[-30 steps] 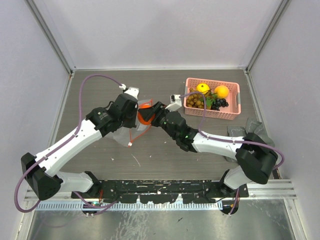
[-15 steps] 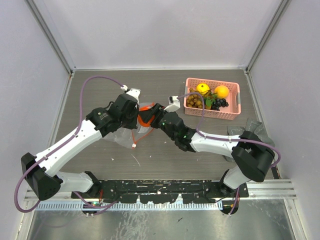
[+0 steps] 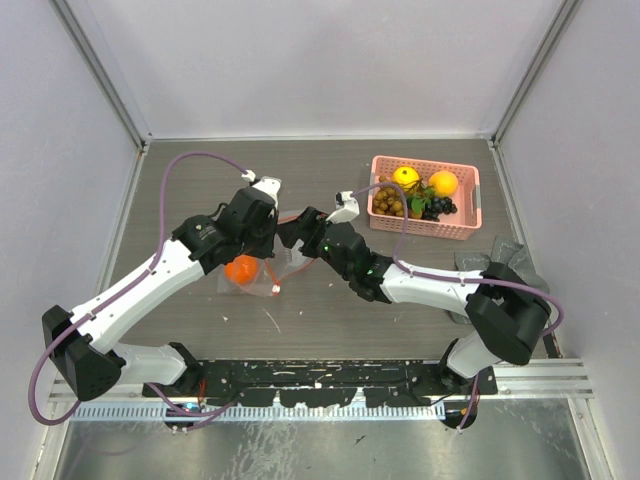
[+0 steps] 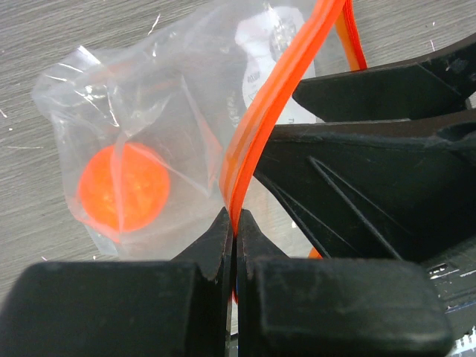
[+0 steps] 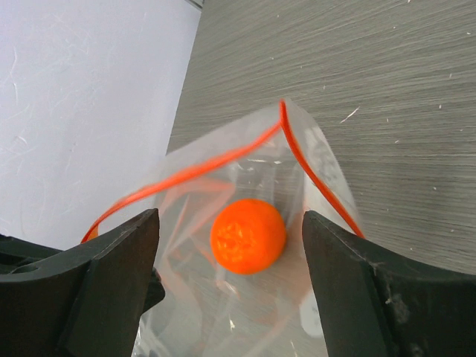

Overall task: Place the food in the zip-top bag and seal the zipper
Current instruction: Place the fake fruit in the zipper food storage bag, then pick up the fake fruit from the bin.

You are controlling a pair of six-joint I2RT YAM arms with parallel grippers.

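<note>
Zip-top bag [image 3: 262, 272] hung from the left gripper. One orange round fruit [image 3: 240, 270] had dropped inside from the right gripper [image 5: 230, 230], now open. Left gripper [image 4: 234, 223] clamped the zipper [image 4: 275, 97].

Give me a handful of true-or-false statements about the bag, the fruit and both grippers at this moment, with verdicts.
1. An orange fruit lies inside the zip-top bag. True.
2. The left gripper is open and clear of the bag. False: it is shut on the zipper.
3. The right gripper is clamped on the fruit in the bag. False: it is open, above the bag's mouth.
4. The pink basket holds a yellow fruit and a second orange fruit. True.
5. The bag is sealed. False: the right wrist view shows its mouth gaping.
</note>
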